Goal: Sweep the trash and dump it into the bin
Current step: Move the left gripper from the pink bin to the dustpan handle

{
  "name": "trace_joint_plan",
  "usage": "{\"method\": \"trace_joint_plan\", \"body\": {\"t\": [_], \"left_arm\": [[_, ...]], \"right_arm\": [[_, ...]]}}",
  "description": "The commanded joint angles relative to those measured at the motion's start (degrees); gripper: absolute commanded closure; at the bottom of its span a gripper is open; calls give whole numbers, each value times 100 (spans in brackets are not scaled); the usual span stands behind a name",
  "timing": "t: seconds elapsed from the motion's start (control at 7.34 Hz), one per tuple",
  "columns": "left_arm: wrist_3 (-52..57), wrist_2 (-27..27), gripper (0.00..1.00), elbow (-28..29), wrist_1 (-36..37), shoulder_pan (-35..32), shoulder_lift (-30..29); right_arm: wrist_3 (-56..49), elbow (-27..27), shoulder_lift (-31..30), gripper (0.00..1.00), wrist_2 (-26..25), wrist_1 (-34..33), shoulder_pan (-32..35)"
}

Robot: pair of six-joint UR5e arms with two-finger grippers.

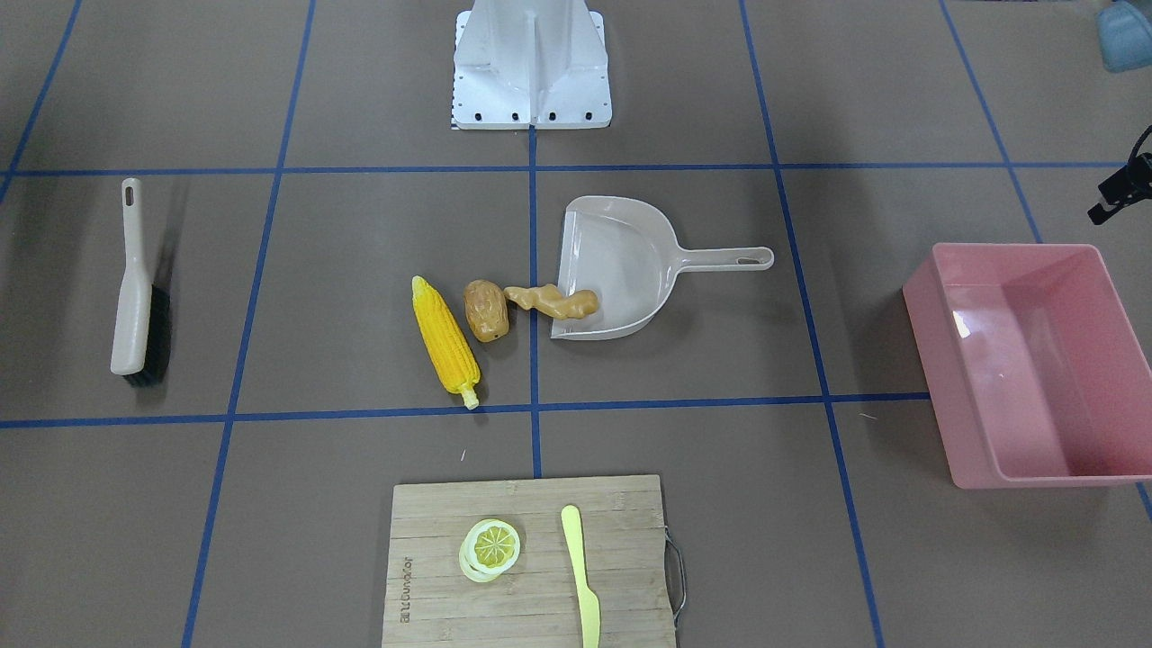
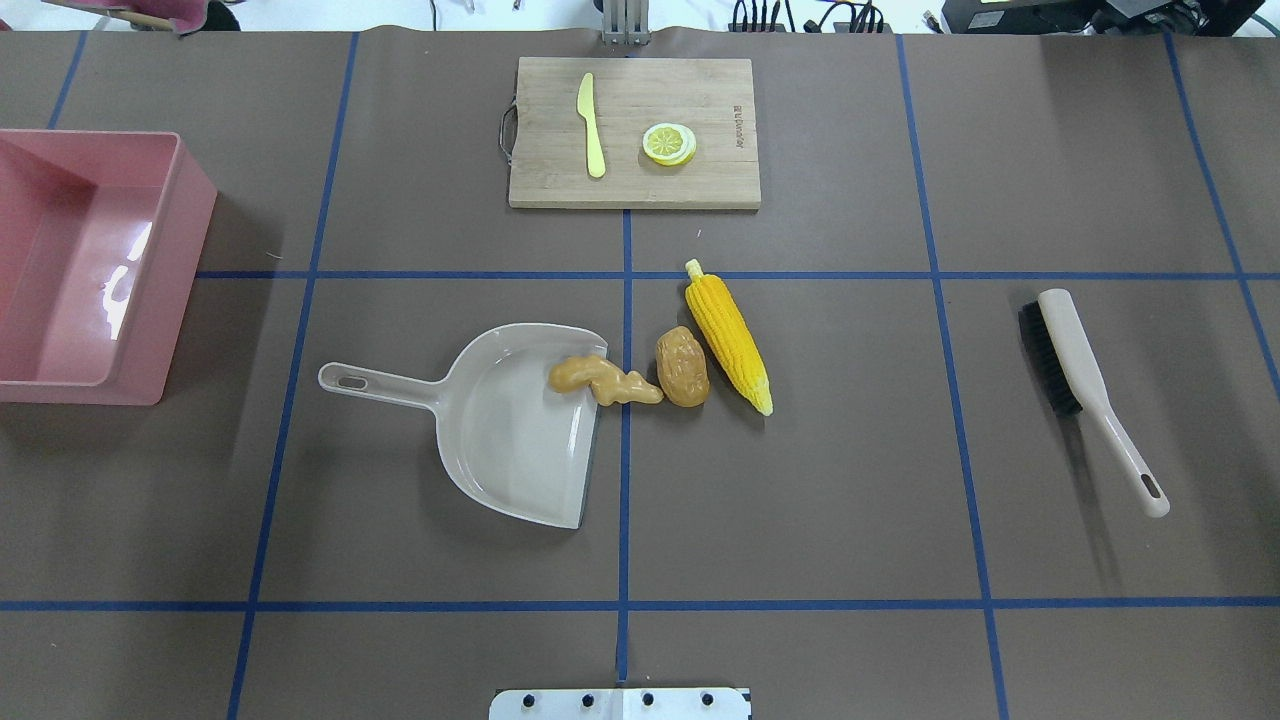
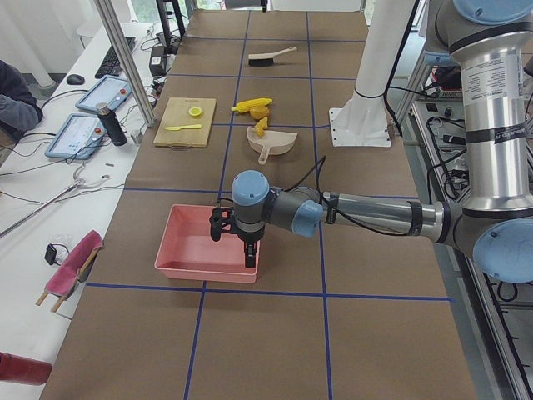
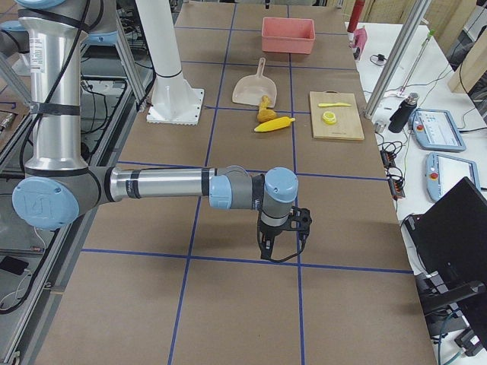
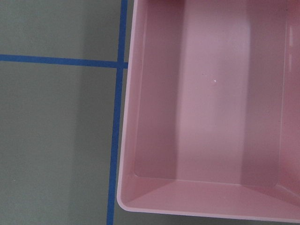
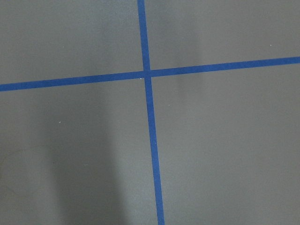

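Grippers appear only in the two side views and at the front view's edge, so I cannot tell whether either is open or closed. In the left view, the left gripper (image 3: 233, 246) hangs by the right rim of the large pink rectangular plastic bin (image 2: 190, 280). Right gripper (image 4: 280, 247) hangs over bare brown table (image 2: 800, 500), well apart from everything. The wrist cameras frame only the bin floor with one corner, and a crossing of blue tape lines (image 6: 147, 72).

The bin is cut off at the frame edge in both the overhead and front views. A small black part (image 1: 1125, 189) at the front view's edge near the bin is part of my left gripper.

Trash sits mid-table: one end of the tan knobbly ginger root (image 2: 603, 380) lies inside the mouth of the beige plastic dustpan (image 2: 500, 440), and its other end reaches the brown lumpy potato (image 2: 682, 367). The yellow corn cob (image 2: 727, 335) is just beside the potato; contact unclear. A beige hand brush with black bristles (image 2: 1085, 380) lies well apart on the right. The wooden cutting board (image 2: 700, 185) holds lemon slices (image 2: 668, 143) and a pale yellow knife (image 2: 592, 138).
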Motion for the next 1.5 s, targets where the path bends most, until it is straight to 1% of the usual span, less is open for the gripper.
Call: {"method": "trace_joint_plan", "body": {"t": [0.0,0.41,0.68,0.95,1.09,1.23,1.36], "left_arm": [[1,26,0,-4,0,-8,0],[-8,53,0,31,0,-8,-26],[27,53,1,-109,-44,52,-78],[36,79,0,-171,-44,639,-524],[27,314,1,-276,-9,964,-814],[27,360,1,-399,-26,1454,-1104],[27,674,0,-870,139,2025,-1255]], "right_arm": [[-9,-9,5,0,-3,0,0],[-9,-9,-4,0,5,0,0],[-9,-9,-13,0,-21,0,0],[-44,17,-48,0,-3,9,9],[-35,26,-39,0,31,9,9],[-18,35,5,0,32,9,9],[61,157,75,0,-3,0,9]]}}
